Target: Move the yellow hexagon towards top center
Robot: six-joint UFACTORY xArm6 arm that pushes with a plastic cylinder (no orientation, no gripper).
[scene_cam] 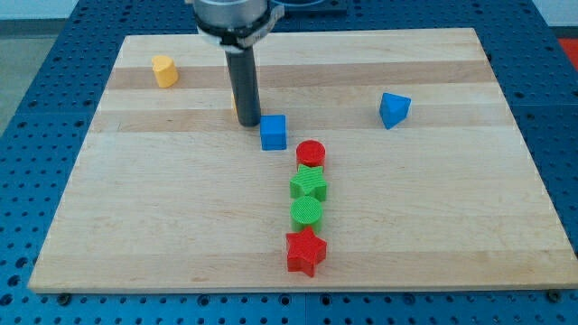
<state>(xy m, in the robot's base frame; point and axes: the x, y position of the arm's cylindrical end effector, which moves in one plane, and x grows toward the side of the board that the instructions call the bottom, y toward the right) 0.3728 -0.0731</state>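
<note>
A yellow block, which looks heart-shaped, sits near the view's top left of the wooden board. My tip is down on the board at centre-left, well to the right of and below that block. A thin sliver of a second yellow block shows at the rod's left edge. The rod hides most of it, so I cannot tell its shape. A blue cube sits just right of my tip, close to it.
A blue triangular block lies at the right. A column runs down the middle below the cube: red cylinder, green star, green cylinder, red star.
</note>
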